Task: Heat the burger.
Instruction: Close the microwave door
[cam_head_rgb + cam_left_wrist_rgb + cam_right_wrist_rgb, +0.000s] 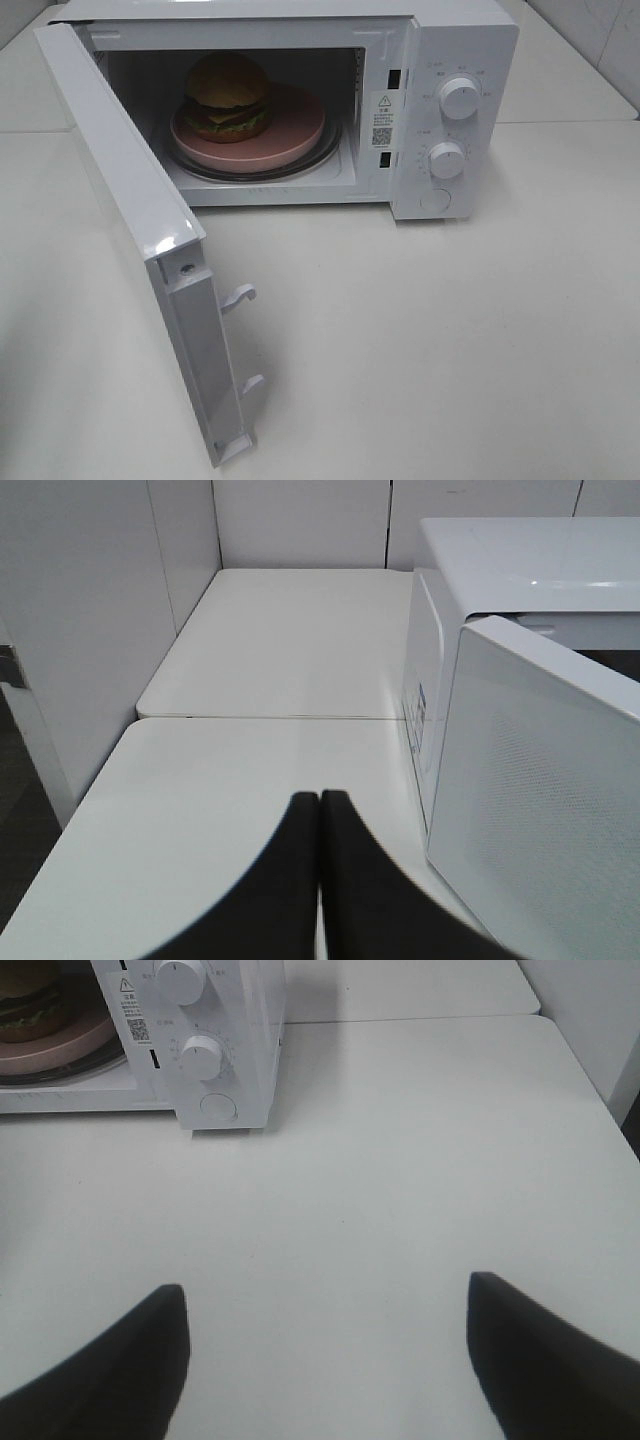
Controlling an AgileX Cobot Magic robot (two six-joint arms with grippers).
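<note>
The burger [227, 96] with a brown bun top sits on a pink plate [295, 125] inside the white microwave [465, 40]. The microwave's door [130, 200] hangs wide open toward the front left. In the right wrist view the burger [28, 1010] and plate [85, 1040] show at the edge. My left gripper [319, 810] is shut with nothing between its fingers, beside the outer face of the door [540, 810]. My right gripper [325, 1305] stands open and empty over the bare table, in front of the microwave's control panel [205, 1050]. Neither gripper shows in the exterior high view.
Two round knobs [459, 97] and a round button [435, 200] sit on the microwave's right panel. Door latch hooks [240, 296] stick out of the door's edge. The white table [450, 350] stretches in front; white walls [90, 610] stand at the left side.
</note>
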